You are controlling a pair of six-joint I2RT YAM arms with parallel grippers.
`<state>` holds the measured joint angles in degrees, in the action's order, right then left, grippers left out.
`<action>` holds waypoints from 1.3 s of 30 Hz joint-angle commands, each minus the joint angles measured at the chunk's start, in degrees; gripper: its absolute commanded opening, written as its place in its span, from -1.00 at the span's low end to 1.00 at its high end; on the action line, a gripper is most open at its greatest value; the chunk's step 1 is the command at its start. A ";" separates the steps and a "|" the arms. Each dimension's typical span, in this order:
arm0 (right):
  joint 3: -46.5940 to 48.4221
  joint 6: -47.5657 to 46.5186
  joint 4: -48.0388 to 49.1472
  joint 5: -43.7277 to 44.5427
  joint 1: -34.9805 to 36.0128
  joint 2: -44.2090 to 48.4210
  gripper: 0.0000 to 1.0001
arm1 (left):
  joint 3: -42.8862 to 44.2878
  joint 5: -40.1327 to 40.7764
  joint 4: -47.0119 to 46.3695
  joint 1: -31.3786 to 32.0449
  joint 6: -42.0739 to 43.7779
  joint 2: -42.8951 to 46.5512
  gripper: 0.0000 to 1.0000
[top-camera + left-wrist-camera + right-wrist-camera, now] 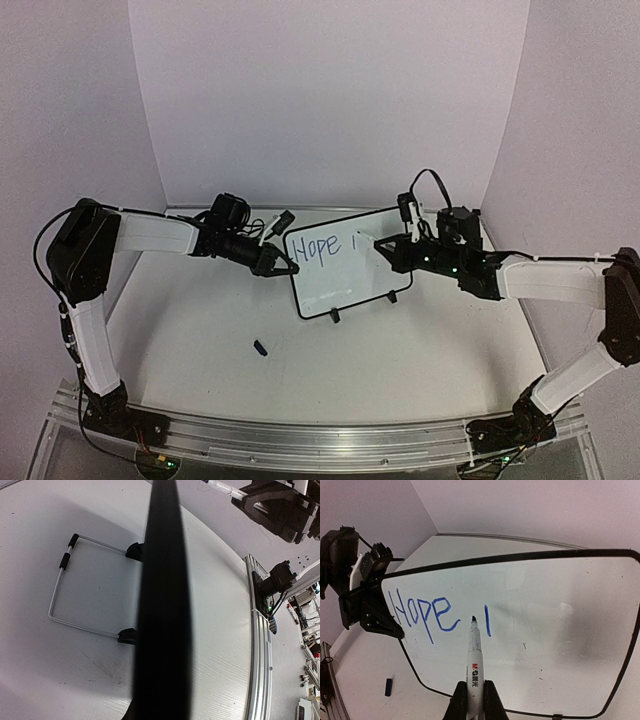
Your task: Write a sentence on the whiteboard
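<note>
Whiteboard (350,285) stands propped on the bench (200,340); left jaws clamp its left edge to steady it, while right jaws grip a marker (474,655), tip near the unfinished sentence (440,616), "Hope" plus one stroke.

Cap (261,348) on table (420,380) before whiteboard (348,275)

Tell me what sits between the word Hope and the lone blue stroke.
The tip of the marker in the right gripper, over bare whiteboard; the right wrist view shows it.
</note>
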<state>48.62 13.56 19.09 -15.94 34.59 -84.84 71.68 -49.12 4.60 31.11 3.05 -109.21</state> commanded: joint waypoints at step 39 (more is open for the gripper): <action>3.03 -1.46 0.49 5.95 0.00 -1.93 -1.00 | 1.88 -0.49 3.49 1.05 0.14 -1.76 -1.00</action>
<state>52.73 12.19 18.44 -12.88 34.59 -88.71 72.01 -49.34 5.06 31.18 3.16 -109.58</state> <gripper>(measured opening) 0.068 0.037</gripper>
